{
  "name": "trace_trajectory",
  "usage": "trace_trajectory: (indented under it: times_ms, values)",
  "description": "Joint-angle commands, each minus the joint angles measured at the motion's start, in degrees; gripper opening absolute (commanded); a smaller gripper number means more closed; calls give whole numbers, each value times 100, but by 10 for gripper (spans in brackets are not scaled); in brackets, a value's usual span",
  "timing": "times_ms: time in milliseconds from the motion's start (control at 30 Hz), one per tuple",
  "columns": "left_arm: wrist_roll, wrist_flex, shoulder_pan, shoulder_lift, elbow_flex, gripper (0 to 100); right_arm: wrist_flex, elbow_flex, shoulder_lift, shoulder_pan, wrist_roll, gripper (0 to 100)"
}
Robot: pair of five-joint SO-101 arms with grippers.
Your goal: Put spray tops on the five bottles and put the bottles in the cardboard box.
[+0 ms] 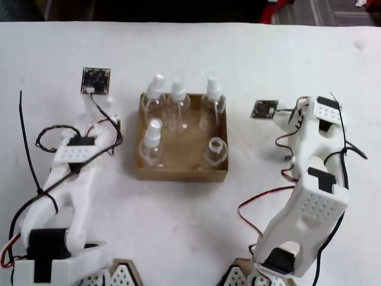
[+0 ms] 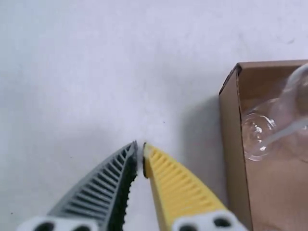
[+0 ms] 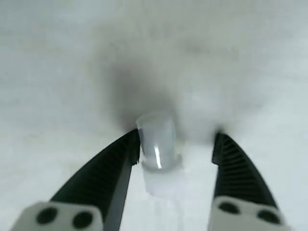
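White table (image 1: 178, 226); left gripper (image 2: 140, 147) clenched; right gripper (image 3: 177, 139) spread around spray top (image 3: 156, 142).

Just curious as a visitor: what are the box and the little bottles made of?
The box looks like brown cardboard, matte, with cut edges. The bottles seem clear glossy plastic, possibly glass: the box floor shows through them and they glint.

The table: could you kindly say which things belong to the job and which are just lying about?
Job: brown cardboard box; four clear plastic bottles with white spray tops; one uncapped clear bottle; loose white spray top by right gripper.
Lying about: two small dark square boards.
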Motion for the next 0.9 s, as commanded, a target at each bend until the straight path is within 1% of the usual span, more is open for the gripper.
trace_trajectory:
  times_ms: [0,67,100,200,333,533,567,733,867]
  values:
    - [-70,-132,57,-154,-281,24,-4,-211,57,92,26,94]
    - [-70,-132,57,-154,-281,24,-4,-211,13,92,26,22]
    - [-70,-132,57,-154,-281,24,-4,-220,4,92,26,9]
    - [-70,-132,57,-154,-281,24,-13,-220,4,92,26,43]
    - [-70,-123,57,-154,-281,24,-4,-229,-13,92,26,16]
    - [-70,-123,57,-154,-281,24,4,-193,-435,92,0,15]
    - [-70,-123,57,-154,-281,24,4,-185,-523,92,-79,15]
    - [-70,-114,57,-154,-281,24,-31,-211,-857,48,-1020,15]
    - [-70,-114,57,-154,-281,24,-31,-211,-910,22,-1240,15]
